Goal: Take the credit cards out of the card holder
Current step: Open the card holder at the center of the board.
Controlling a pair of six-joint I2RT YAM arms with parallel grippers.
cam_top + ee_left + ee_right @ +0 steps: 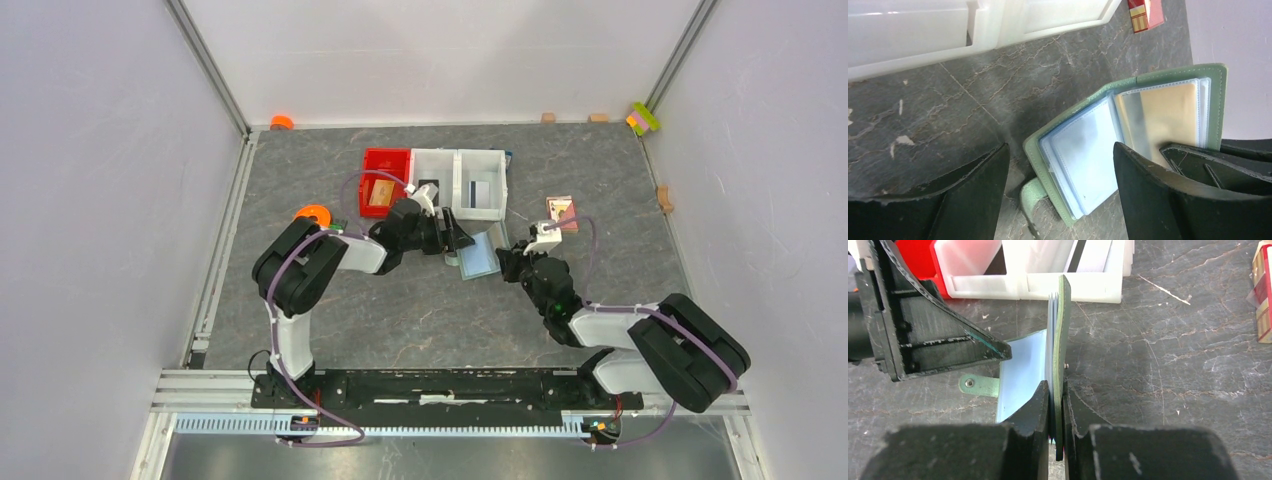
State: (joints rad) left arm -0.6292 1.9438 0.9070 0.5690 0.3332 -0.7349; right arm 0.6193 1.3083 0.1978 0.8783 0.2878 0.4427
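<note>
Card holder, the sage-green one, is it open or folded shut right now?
Open. The sage-green folding card holder has clear sleeves spread, a tan-gold card showing inside; the right pincer clamps one cover upright.

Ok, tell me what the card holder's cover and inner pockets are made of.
Card holder cover: matte sage-green, finely grained, probably leather or faux leather. Inner pockets: clear glossy plastic film with stitched edges; a tan-gold card shows through.

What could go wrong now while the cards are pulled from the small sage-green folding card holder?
1. The right gripper pinches only one edge of the sage-green folding card holder; a pull may twist it free.
2. The tan-gold plastic card sits inside a clear sleeve; the open left gripper may grab the sleeve too.
</note>
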